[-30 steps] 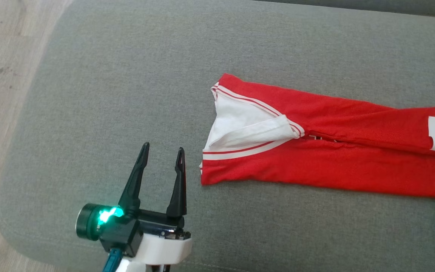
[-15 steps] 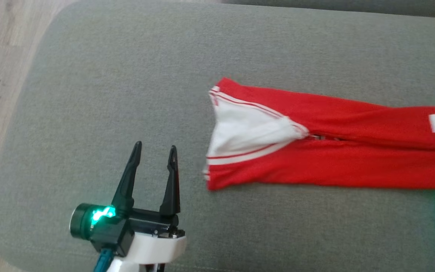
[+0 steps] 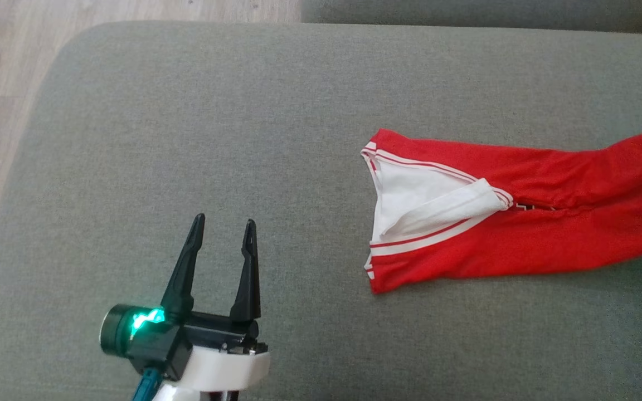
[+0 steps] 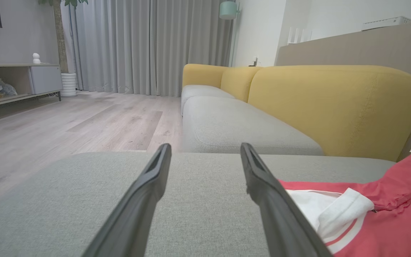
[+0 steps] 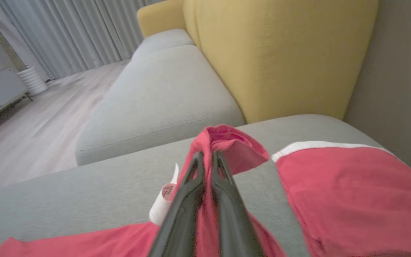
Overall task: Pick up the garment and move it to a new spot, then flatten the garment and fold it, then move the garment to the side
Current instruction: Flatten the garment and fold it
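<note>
- Our right gripper has its two dark fingers pressed together on a bunched fold of the red knit garment with white striped trim. The pinched cloth rises just past the fingertips.
- Our left gripper hangs with its fingers spread and nothing between them, above the grey woven seat cushion.
- Seen from the left gripper, the garment lies ahead and to the right, well apart from the fingers. Its white-lined open end faces that gripper, and the rest stretches away rightward on the cushion.
- We count two garments, two grippers and two grey seat cushions. The second cushion lies beyond the left fingertips, with a row of yellow padded backrests to its right.
- Pale wooden plank floor spreads to the left gripper's left.
</note>
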Controlling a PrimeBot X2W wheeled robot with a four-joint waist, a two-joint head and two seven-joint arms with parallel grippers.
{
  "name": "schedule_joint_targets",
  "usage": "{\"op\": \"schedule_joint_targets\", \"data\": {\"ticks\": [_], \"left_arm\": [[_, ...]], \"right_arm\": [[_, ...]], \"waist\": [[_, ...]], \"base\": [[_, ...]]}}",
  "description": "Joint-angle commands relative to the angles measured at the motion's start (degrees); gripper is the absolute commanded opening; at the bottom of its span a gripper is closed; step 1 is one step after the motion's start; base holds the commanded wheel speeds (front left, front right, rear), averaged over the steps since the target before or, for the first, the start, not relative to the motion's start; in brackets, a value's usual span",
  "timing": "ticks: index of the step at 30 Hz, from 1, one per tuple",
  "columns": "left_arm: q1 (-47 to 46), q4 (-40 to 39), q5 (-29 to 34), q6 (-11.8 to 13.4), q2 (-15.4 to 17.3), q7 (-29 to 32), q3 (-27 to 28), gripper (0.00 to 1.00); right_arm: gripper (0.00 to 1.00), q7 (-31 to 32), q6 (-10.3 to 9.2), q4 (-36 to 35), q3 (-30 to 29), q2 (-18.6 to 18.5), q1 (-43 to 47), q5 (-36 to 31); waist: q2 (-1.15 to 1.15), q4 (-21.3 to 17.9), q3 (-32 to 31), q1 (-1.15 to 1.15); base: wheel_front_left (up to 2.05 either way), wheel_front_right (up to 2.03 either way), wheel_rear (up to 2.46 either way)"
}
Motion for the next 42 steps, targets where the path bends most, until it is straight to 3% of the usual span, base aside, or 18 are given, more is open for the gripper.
{"op": "schedule_joint_targets", "data": {"ticks": [1, 6, 11, 16, 22, 23, 24, 25, 29, 35, 38, 42], "left_arm": [[-0.88, -1.59, 0.30, -0.34, -0.45, -0.29, 2.30, 1.00], [-1.14, -1.31, -0.07, -0.62, -0.66, -0.29, 2.02, 1.00], [-1.67, -1.14, -0.78, -0.61, -0.72, -0.29, 1.29, 1.00], [-2.23, -1.08, -1.66, -0.19, -0.73, -0.29, 0.58, 1.00], [-2.40, -0.95, -2.21, 0.21, -0.73, -0.29, 0.16, 1.00], [-2.42, -0.98, -2.42, 0.38, -0.73, -0.29, 0.14, 1.00], [-2.49, -1.10, -2.57, 0.57, -0.73, -0.29, 0.15, 1.00], [-2.54, -1.14, -2.63, 0.71, -0.74, -0.29, 0.10, 1.00], [-2.41, -0.89, -3.00, 1.12, -0.74, -0.29, -0.36, 1.00], [-0.79, -0.78, -2.47, 1.47, -0.74, -0.29, 1.17, 1.00], [0.63, -0.64, -2.38, 1.50, -0.74, -0.29, 2.31, 1.00], [3.05, 0.42, -1.52, 0.74, -0.74, -0.29, 3.22, 1.00]], "right_arm": [[0.00, 0.74, 0.39, -3.63, 1.06, -0.49, -0.89, -0.35], [0.00, 7.14, 0.39, -17.51, 5.70, 8.01, -0.25, -1.70], [0.00, 10.07, 0.39, -23.75, 12.72, 14.85, -0.21, -3.33], [0.00, 9.55, 0.39, -21.26, 19.96, 17.28, 1.75, -2.07], [0.00, 4.12, 0.39, -11.53, 29.56, 17.51, 3.92, 4.40], [0.06, 2.80, 0.39, -9.87, 30.99, 17.52, 3.62, 5.02], [0.82, 1.03, 0.39, -8.40, 32.06, 17.52, 3.26, 6.10], [1.00, -0.74, 0.39, -6.86, 32.61, 17.52, 2.89, 7.30], [1.00, -5.75, 0.39, -4.52, 34.69, 17.53, 0.97, 10.67], [1.00, -9.51, 0.39, -8.88, 26.46, 17.01, 1.85, 3.26], [1.00, -13.03, 0.39, -11.56, 25.32, 12.56, 4.78, -0.71], [1.00, -21.64, 0.39, -8.88, 23.75, 8.88, 11.09, -3.88]], "waist": [[0.00, 0.22, -0.25, 0.00], [0.00, 1.50, -0.61, 0.00], [0.00, 3.70, -0.53, 0.00], [0.00, 5.85, -0.35, 0.00], [0.00, 7.16, 0.11, 0.00], [0.00, 7.23, 0.18, 0.00], [0.00, 7.27, 0.21, 0.00], [0.00, 7.32, 0.18, 0.00], [0.00, 7.41, -0.63, 0.00], [0.00, 6.18, -4.10, 0.00], [0.00, 5.09, -6.36, 0.00], [0.00, 3.86, -9.67, 0.00]], "base": [[0.00, 0.00, 0.00], [0.00, 0.00, 0.00], [0.00, 0.00, 0.00], [0.00, 0.00, 0.00], [0.00, 0.00, 0.00], [0.00, 0.00, 0.00], [0.00, 0.00, 0.00], [0.00, 0.00, 0.00], [0.00, 0.00, 0.00], [0.00, 0.00, 0.00], [0.00, 0.00, 0.00], [0.00, 0.00, 0.00]]}}
